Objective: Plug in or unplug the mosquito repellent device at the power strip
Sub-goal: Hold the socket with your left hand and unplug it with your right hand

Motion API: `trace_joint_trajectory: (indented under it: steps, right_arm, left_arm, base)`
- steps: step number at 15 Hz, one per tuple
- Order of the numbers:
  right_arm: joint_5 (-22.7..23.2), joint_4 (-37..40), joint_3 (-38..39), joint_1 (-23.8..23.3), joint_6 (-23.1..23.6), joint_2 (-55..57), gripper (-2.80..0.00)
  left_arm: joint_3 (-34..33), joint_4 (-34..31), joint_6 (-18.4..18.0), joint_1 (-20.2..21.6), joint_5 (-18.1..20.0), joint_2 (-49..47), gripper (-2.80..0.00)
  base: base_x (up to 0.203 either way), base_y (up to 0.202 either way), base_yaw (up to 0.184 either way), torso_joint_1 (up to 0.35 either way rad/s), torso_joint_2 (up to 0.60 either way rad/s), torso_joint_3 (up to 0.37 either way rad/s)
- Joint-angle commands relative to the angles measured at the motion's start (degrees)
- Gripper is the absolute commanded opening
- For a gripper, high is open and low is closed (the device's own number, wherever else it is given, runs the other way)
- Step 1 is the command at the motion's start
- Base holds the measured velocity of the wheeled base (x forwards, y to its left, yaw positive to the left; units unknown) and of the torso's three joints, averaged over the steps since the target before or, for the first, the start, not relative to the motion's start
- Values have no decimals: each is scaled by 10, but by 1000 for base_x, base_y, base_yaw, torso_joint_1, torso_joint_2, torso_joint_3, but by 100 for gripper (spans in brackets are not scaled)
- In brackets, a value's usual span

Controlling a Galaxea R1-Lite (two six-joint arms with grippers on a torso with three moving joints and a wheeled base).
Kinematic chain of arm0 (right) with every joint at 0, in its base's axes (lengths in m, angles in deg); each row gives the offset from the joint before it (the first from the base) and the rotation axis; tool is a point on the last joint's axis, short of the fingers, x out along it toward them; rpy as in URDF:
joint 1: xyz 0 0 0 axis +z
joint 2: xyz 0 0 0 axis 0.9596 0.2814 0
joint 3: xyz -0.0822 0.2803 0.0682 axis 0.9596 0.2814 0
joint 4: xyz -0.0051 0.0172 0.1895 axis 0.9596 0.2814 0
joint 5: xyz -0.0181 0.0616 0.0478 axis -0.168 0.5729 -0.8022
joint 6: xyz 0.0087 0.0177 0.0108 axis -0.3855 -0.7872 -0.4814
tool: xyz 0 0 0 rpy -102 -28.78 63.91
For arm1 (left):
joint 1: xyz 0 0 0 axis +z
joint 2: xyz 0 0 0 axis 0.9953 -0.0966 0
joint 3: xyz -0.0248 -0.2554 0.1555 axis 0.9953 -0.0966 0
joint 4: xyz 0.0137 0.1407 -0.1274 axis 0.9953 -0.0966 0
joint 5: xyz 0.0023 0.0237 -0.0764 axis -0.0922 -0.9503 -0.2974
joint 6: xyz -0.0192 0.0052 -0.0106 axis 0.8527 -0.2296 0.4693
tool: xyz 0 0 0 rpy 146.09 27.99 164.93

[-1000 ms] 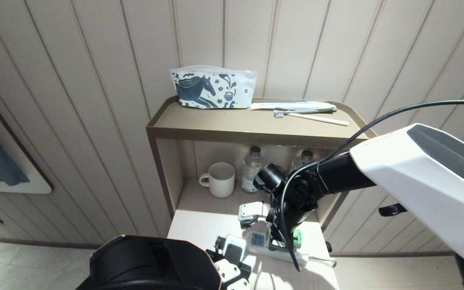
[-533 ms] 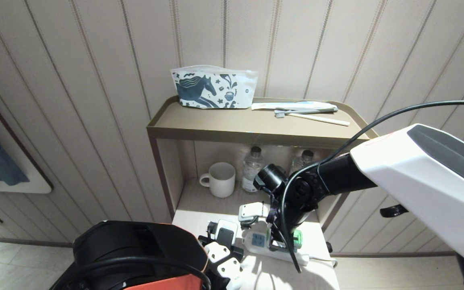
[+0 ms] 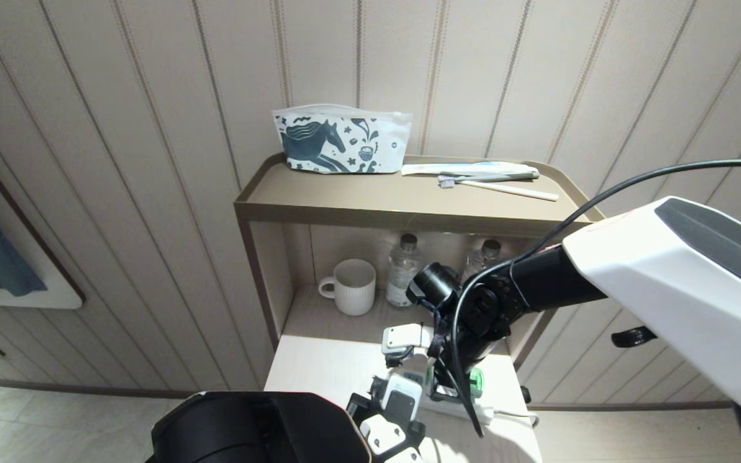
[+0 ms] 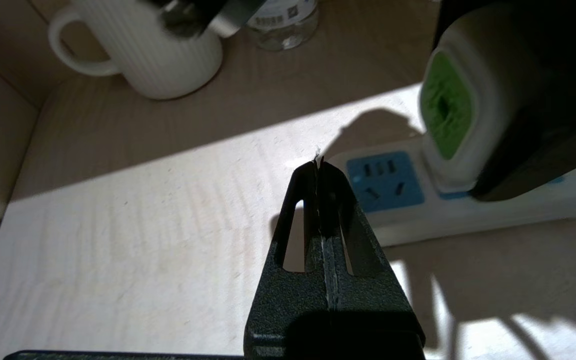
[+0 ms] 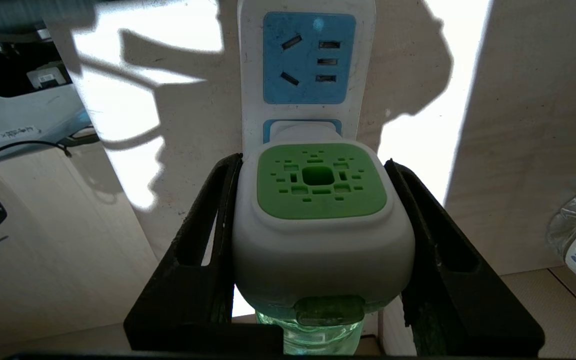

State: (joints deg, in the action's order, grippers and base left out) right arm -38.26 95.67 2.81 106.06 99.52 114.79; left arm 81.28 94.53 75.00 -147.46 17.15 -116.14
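My right gripper (image 5: pixel 313 235) clenched on the mosquito repellent device (image 5: pixel 322 210), device seated on the power strip (image 5: pixel 308 65), free socket at its twelve o'clock, my left gripper (image 4: pixel 319 167) clamped empty, near the strip's end.

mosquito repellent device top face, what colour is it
Bright green, with small vent cutouts, set in a white body: the mosquito repellent device shows best in the right wrist view.
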Motion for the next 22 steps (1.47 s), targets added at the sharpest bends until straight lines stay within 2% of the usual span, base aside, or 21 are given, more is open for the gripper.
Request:
trace_joint_trajectory:
  steps: [1,9,13,20,22]
  right_arm:
    - [0,1,4,-2,3,-1,-280]
    - [0,-9,5,-1,3,0,-280]
    - [-1,-10,7,-2,3,-1,-280]
    - [4,-7,9,2,-2,-24,-280]
    - [22,-4,23,4,-3,-43,-280]
  left_arm:
    - [32,-4,-3,-5,-3,-3,-280]
    - [65,1,3,-5,-15,-61,-280]
    - [107,-6,2,-2,-14,-76,-280]
    - [99,-12,2,-2,-9,-72,-280]
    - [98,-9,2,-2,-9,-73,-280]
  base:
    - [0,0,0,0,0,0]
    - [0,0,0,0,0,0]
    - [0,0,0,0,0,0]
    - [0,0,0,0,0,0]
    - [0,0,0,0,0,0]
